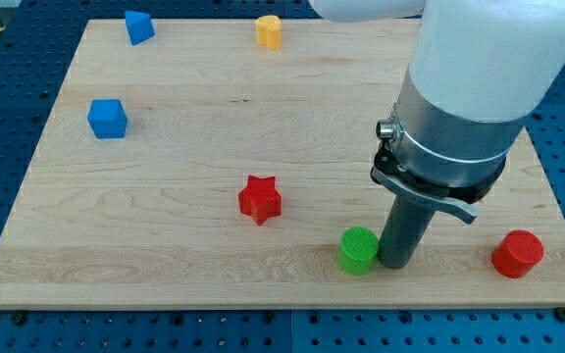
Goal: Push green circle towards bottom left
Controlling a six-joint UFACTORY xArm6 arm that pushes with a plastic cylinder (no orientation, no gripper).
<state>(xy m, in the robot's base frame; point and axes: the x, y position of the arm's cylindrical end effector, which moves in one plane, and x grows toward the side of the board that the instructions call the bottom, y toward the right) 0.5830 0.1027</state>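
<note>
Camera view: my tip (394,263) stands upright on the wooden board (165,245), the rod bare, holding nothing. The green circle (358,250) touches it on the view's left, upright, round, with no long axis. A red cylinder (516,254) sits to the right; red star (260,199) farther left; blue blocks (107,118) beyond.

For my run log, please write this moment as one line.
tip touching right side of green circle | circle near bottom edge, right of red star | goal bottom left not reached
</note>
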